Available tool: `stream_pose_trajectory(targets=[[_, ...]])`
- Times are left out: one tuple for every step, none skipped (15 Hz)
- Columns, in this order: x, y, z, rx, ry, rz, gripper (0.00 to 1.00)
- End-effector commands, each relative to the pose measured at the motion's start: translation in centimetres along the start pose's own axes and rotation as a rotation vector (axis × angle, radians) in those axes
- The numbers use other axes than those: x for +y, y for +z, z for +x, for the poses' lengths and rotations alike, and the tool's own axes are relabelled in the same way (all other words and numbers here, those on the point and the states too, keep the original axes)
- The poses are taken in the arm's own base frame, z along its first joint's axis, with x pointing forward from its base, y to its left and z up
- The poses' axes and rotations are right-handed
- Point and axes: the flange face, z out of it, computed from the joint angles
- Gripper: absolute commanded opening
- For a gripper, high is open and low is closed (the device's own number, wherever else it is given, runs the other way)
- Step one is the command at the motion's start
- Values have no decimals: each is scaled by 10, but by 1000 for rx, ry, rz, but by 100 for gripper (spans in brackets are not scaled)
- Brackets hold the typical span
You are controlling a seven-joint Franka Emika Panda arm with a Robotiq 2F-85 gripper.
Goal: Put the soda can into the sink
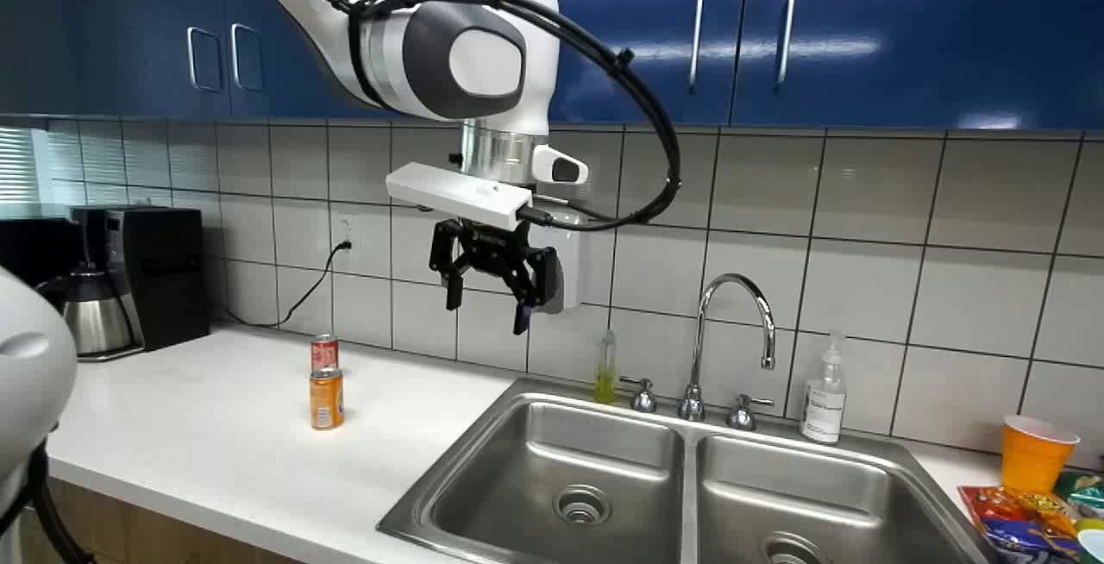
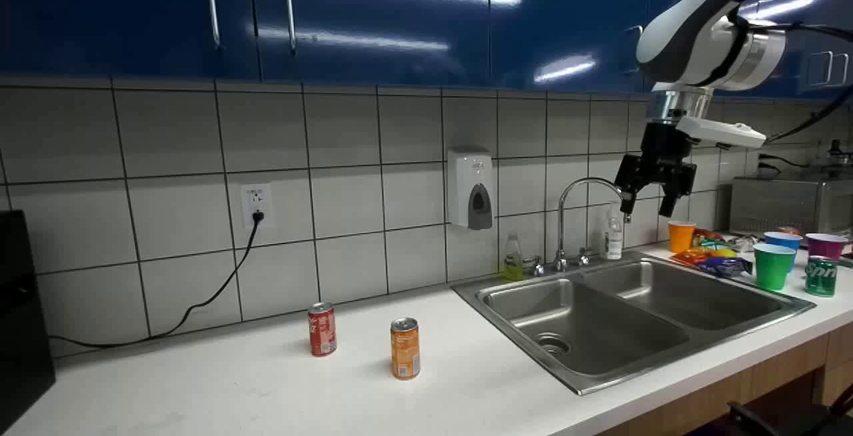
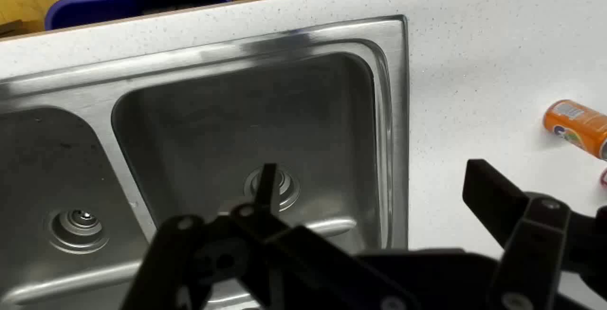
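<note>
Can (image 1: 327, 400): orange with silvery top; upright on the counter (image 1: 207, 426), near the sink (image 3: 397, 111) but not touching it. In the wrist view it shows at the frame's edge, its top partly cut off.
Red can (image 2: 322, 329): not the target; apart from the can, nearer the tiled wall (image 2: 346, 203).
Gripper (image 1: 488, 309): raised well above the counter, well apart from the can; jaws spread wide, nothing between them.
Step in hand: judged to be the approach; the can is not yet gripped.
Approach: travel at height until the jaws are centred over the can, then descend vertically.
Jaw alignment: rotate so that neither jaw comes down on the red can; contact could topple it.
Grip: close evenly on the can's mid-body. Excess force may dent it; a hold near the top may slip.
Lift: raise until the base clears the sink rim before moving sideways.
Tap (image 1: 699, 331): stands on the wall side of the sink; route the can in front of it.
Basin (image 3: 265, 125): the one nearest the can is the shorter route. Release low over its floor; a high drop may make the can bounce or roll.
</note>
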Motion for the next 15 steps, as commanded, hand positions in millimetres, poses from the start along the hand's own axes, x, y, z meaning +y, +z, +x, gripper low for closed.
stream_pose_trajectory(targets=[[0, 0, 0, -1, 0, 0, 100], [0, 0, 0, -1, 0, 0, 100], [0, 0, 0, -1, 0, 0, 100], [0, 0, 0, -1, 0, 0, 100], [0, 0, 0, -1, 0, 0, 100], [0, 0, 0, -1, 0, 0, 100], [0, 0, 0, -1, 0, 0, 100], [0, 0, 0, -1, 0, 0, 100], [-3, 3, 2, -1, -5, -5, 100], [-6, 6, 4, -6, -12, -10, 100], [-12, 11, 7, -9, -27, -15, 100], [-18, 15, 8, -19, -41, -16, 100], [-25, 20, 10, -28, -56, -22, 100], [-32, 26, 12, -37, -70, -27, 100], [-39, 30, 14, -46, -86, -33, 100]])
